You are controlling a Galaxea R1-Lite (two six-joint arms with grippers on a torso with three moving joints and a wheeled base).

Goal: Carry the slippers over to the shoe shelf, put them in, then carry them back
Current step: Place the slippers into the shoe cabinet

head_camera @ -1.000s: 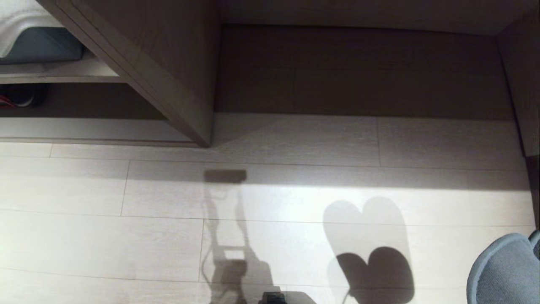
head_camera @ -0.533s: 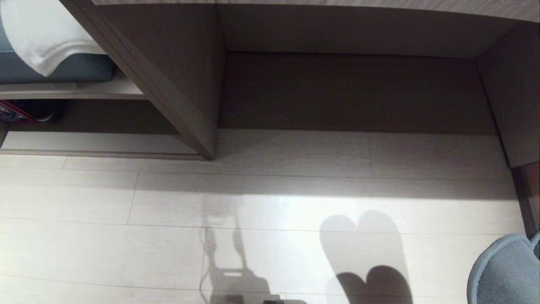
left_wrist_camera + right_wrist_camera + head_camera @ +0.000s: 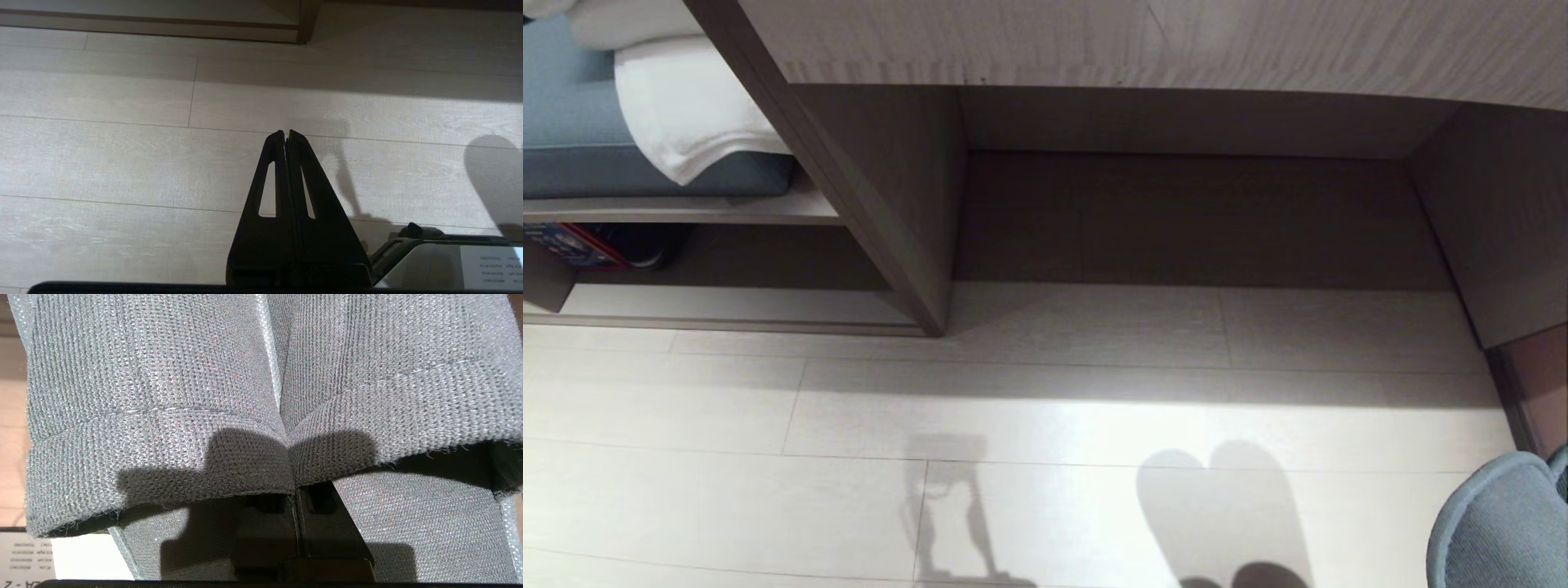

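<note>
Both dark grey fabric slippers (image 3: pixel 163 396) hang side by side from my right gripper (image 3: pixel 295 506). It is shut on their inner edges, and the fabric hides the fingertips. In the head view one slipper's toe (image 3: pixel 1494 531) shows at the lower right, above the floor. The shoe shelf (image 3: pixel 727 306), a low cubby with a light bottom plank and a slanted divider panel (image 3: pixel 882 237), lies at the far left. My left gripper (image 3: pixel 285 134) is shut and empty, pointing over the pale floor planks.
A wide desk recess (image 3: pixel 1192 220) under a pale desktop (image 3: pixel 1143 41) faces me. A black shoe (image 3: pixel 637 245) sits deep in the cubby. Above it lies a blue cushion (image 3: pixel 572 139) with a white towel (image 3: pixel 686 114). My base's corner (image 3: pixel 449 261) shows in the left wrist view.
The whole head view has shifted downward, bringing the desktop and more of the cushion into sight: the camera moved. The slippers keep their place in my right gripper.
</note>
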